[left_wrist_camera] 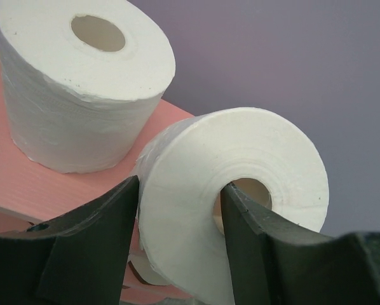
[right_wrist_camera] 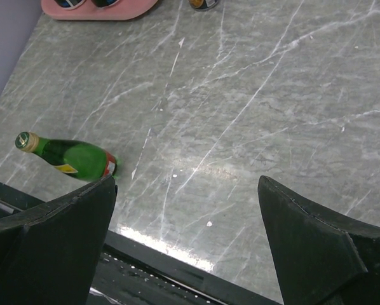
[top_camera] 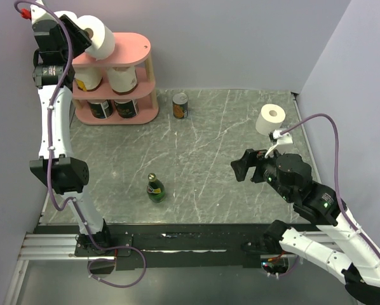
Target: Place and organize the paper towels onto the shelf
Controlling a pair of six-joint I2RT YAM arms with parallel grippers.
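Left end effector (left_wrist_camera: pixel 180 190) grasping a white roll (left_wrist_camera: pixel 241 190): one finger (left_wrist_camera: pixel 247 241) inside the hollow core, the other finger (left_wrist_camera: pixel 101 235) against the outer wrap. Roll tilted, core facing the wrist camera, held at the top board of the shelf (top_camera: pixel 136 47); contact with the board cannot be told. Right end effector (right_wrist_camera: pixel 185 184) released, fingers spread wide, raised over the tabletop (top_camera: pixel 228 133), well apart from the shelf. Shelf pink, three tiers, far corner, directly under the left end effector. Second white roll (left_wrist_camera: pixel 82 89) upright on the top board, just beside the held one, apart from the fingers. Middle tier, below the left end effector: two pale-labelled jars (top_camera: pixel 122 77) side by side. Bottom tier: two dark-labelled cans (top_camera: pixel 126 108). Lone white roll (top_camera: pixel 271 119) upright on the tabletop, just beyond the right end effector. Green bottle (top_camera: pixel 155 189) between the two arms, to the left of the right end effector. Small can (top_camera: pixel 180 105) near the shelf's right end.
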